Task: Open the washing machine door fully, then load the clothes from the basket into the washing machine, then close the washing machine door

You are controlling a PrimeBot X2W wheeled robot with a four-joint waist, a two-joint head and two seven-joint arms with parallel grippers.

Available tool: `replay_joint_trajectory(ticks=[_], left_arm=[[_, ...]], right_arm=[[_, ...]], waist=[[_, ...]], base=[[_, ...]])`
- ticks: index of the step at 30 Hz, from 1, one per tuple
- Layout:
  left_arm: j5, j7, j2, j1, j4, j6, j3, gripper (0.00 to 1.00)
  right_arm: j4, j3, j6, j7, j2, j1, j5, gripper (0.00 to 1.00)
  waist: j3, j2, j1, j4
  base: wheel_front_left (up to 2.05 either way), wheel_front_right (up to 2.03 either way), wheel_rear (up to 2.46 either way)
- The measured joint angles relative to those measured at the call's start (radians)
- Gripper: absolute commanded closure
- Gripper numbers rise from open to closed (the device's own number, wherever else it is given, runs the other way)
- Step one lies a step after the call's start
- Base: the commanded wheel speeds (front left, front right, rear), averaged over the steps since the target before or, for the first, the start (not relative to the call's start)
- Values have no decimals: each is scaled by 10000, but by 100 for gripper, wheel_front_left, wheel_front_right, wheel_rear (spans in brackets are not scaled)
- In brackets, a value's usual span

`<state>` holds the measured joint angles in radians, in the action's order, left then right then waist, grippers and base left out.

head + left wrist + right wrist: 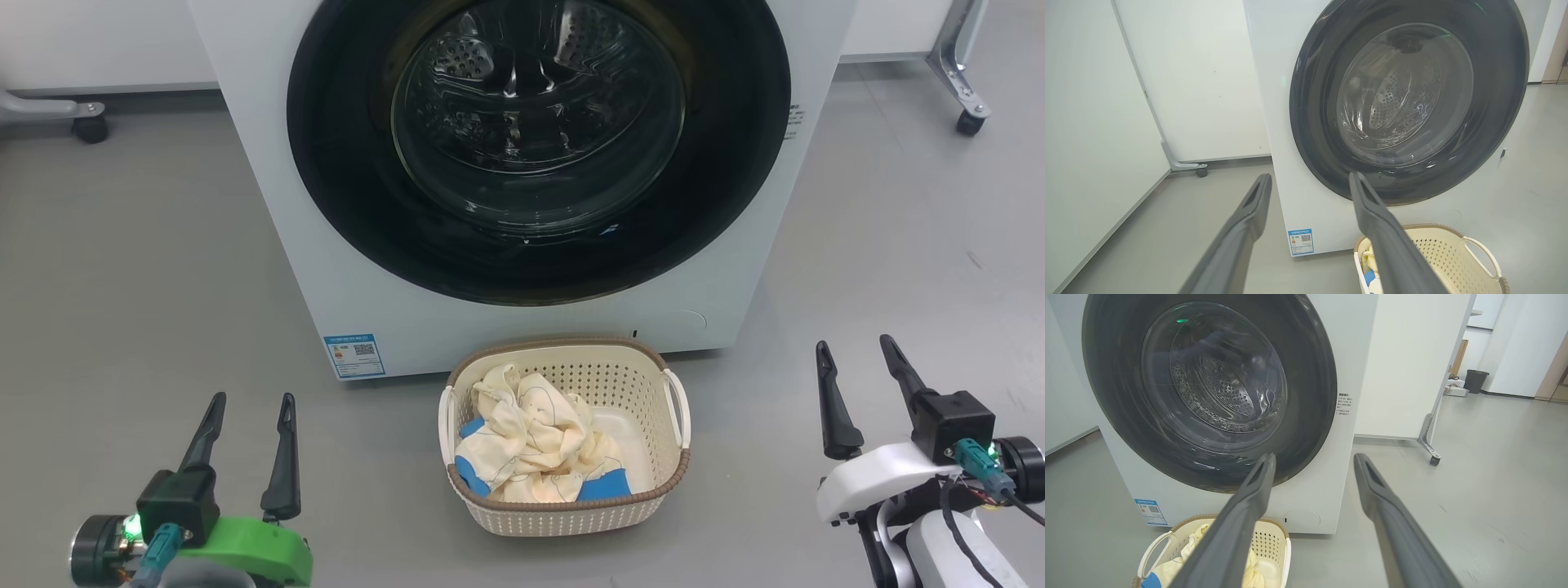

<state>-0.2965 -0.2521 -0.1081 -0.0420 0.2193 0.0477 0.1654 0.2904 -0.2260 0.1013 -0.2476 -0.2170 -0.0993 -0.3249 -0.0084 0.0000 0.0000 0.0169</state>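
Observation:
The white washing machine (269,212) stands ahead, and its round black-rimmed glass door (539,147) lies flush against the front. On the floor right before it sits the cream basket (571,510), holding cream-yellow clothes (531,445) with blue patches. My left gripper (251,404) hovers open at the lower left, well left of the basket. My right gripper (857,347) is open at the lower right, off to the basket's right. In the left wrist view the door (1408,98) and basket (1449,253) lie ahead of that open gripper (1310,177). The right wrist view shows the door (1208,388), the basket (1271,545) and the open gripper (1314,457).
Grey floor surrounds the machine. White panels on castor feet stand behind it at the left (90,126) and right (970,121). A blue label sticker (354,355) marks the machine's lower left front. A dark bin (1476,380) stands far off to the right.

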Motion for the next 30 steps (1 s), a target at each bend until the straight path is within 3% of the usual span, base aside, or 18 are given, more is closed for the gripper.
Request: replay_joint_trajectory(ticks=[30], left_arm=[[257, 0, 73, -7, 341, 15, -176, 0]], right_arm=[[-205, 107, 67, 0, 132, 93, 94, 0]], waist=[[-7, 0, 0, -67]], base=[[1, 5, -6]])
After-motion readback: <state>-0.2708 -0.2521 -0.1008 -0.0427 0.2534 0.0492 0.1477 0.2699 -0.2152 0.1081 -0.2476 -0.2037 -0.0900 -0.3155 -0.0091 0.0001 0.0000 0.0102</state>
